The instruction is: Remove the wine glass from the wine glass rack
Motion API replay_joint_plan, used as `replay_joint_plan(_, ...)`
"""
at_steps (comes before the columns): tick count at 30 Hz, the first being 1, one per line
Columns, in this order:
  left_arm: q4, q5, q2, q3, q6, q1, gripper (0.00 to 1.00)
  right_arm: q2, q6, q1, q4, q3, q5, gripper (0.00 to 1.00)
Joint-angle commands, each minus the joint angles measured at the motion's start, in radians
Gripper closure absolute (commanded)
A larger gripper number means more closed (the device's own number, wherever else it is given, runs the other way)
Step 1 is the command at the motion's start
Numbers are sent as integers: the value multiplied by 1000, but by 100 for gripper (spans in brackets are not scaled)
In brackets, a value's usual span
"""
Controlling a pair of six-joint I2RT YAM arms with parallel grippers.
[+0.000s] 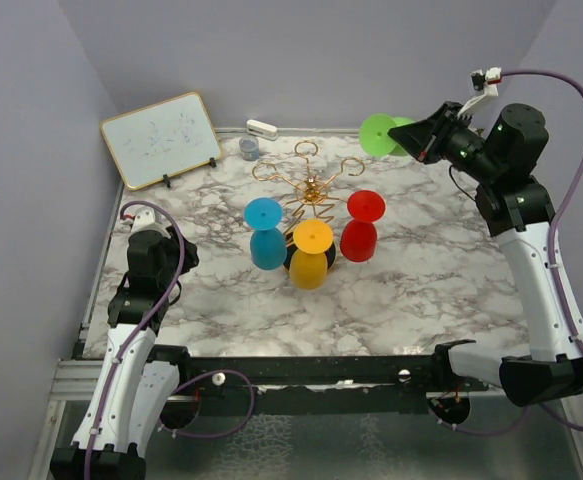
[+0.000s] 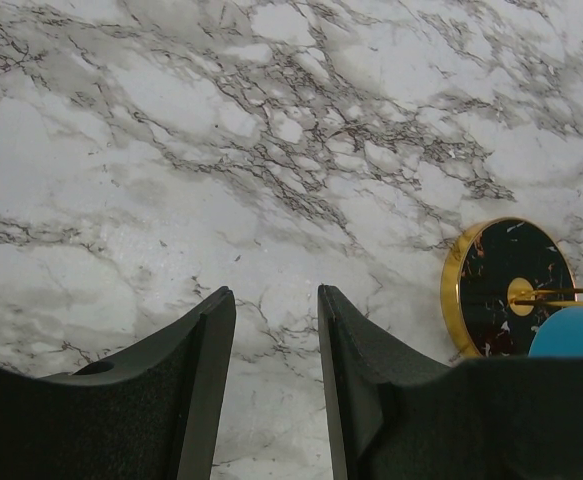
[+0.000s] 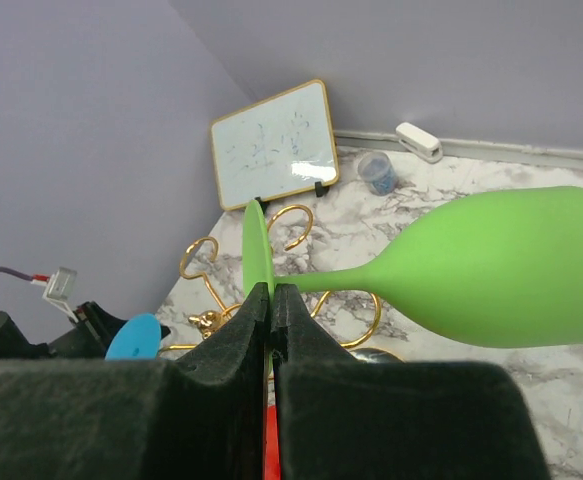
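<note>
**Green glass off the rack, held only by the rim of its foot**

Closest in, at the bottom of the right wrist view, the right gripper (image 3: 272, 295) has its black fingers pressed together on the thin round foot of the lime-green plastic wine glass (image 3: 491, 265). The glass lies on its side, with stem and bowl reaching out to the right of the frame. In the top view it sits in the upper right, up in the air and well apart from the gold wire wine glass rack with looped arms (image 1: 311, 185) at the centre of the grey-veined marble table (image 1: 421, 290). By my reckoning the glass is already free of the rack and only needs setting down.

A blue glass (image 1: 265, 235), a yellow glass (image 1: 311, 255) and a red glass (image 1: 361, 228) sit bowl-down around the rack. Whether they hang or rest on the table I cannot tell.

The left gripper (image 2: 276, 295) points down at bare marble, fingers spread with nothing between them.

The danger is that grip. A pinch on a slim disc, with the bowl hanging far out sideways, could let the glass pivot or slide free during a quick swing. A low path back across the centre could also clip the red glass or a rack loop.
</note>
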Motion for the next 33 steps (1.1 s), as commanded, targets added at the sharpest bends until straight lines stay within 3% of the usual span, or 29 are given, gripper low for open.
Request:
replay_joint_plan(1,3,-22,-13,17,-8,-3,58,-2,-49,6,9,53,-29,99)
replay_joint_plan(5,2,-23,-18,18,-8,-3,58,27,-77,43,2,120,-95,99)
replay_joint_plan(7,0,-26,-18,19,-8,-3,58,56,-133,129,-41,188,-43,99)
replay_joint_plan(15,-15,-49,-27,34,6,-3,58,215,-419,598,-166,460,403,99)
replay_joint_plan(19,-54,-73,-35,73,49,-1,52,317,-675,958,-146,529,773,99)
replay_joint_plan(21,-95,-150,-50,98,21,-1,42,360,-814,1099,-64,502,969,99)
replay_joint_plan(23,-129,-169,-85,125,-40,-1,37,369,-920,1164,57,426,1079,99)
replay_joint_plan(27,-217,-149,-164,265,-145,-2,36,332,-984,1216,202,265,1056,99)
replay_joint_plan(33,-440,-165,-180,510,-279,-23,36,285,-1063,1289,283,144,1049,99)
